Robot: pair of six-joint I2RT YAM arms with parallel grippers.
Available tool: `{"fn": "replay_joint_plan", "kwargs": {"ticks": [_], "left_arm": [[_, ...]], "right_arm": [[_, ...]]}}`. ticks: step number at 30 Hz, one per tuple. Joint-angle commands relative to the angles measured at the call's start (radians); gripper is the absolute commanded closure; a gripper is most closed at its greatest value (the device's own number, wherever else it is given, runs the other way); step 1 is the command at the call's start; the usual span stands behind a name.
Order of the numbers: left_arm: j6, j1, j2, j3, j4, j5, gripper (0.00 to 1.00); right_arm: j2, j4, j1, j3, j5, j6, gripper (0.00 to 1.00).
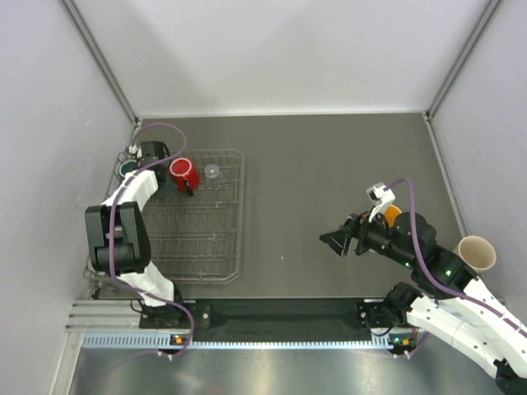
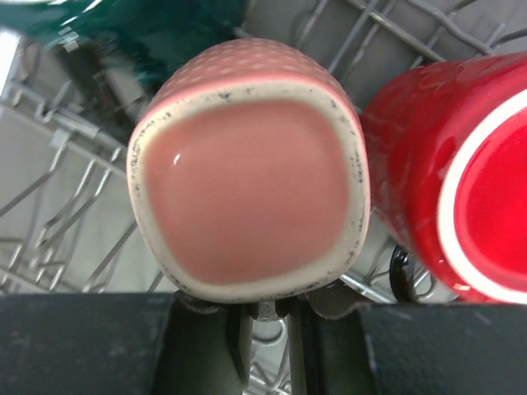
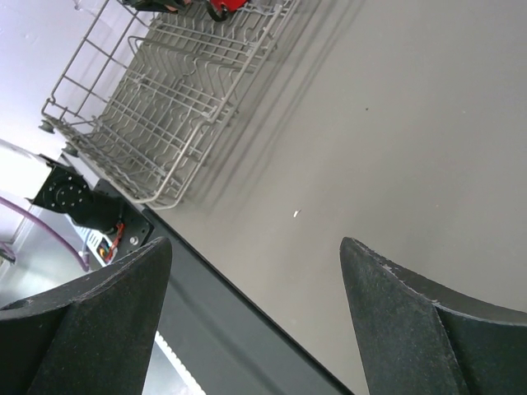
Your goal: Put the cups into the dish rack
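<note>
Left hand (image 2: 263,327) at dimpled pink cup (image 2: 247,164), cream-rimmed base showing, in dish rack (image 2: 62,160), can't tell if gripping; right hand (image 3: 255,245) spread over table (image 3: 395,123).

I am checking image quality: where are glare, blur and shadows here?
Left wrist: pink cup close, slightly soft, with one small glint. Right wrist: near fingers slightly blurred, rack sharp, its shadow on the table. Top external: even light.

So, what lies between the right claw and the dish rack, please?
Bare table from right claw to dish rack, save one white speck; top and right wrist views show it.
</note>
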State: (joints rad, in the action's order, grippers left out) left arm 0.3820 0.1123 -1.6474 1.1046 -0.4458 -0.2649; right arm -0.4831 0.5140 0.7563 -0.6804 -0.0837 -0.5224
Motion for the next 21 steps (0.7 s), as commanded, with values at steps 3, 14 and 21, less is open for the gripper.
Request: {"fn": "replay_joint_plan", "kwargs": {"ticks": [3, 14, 21], "left_arm": [[-0.037, 0.001, -0.025, 0.078, 0.101, 0.038, 1.0], [-0.06, 0.018, -0.11, 0.12, 0.137, 0.072, 1.0], [-0.074, 0.027, -0.166, 0.156, 0.128, 0.09, 1.0]], "right_arm": [[0.006, -0.017, 0.001, -0.002, 0.022, 0.018, 0.17], [-0.009, -0.02, 0.002, 0.002, 0.022, 0.021, 0.17], [-0.02, -0.025, 0.002, 0.004, 0.022, 0.018, 0.17]]}}
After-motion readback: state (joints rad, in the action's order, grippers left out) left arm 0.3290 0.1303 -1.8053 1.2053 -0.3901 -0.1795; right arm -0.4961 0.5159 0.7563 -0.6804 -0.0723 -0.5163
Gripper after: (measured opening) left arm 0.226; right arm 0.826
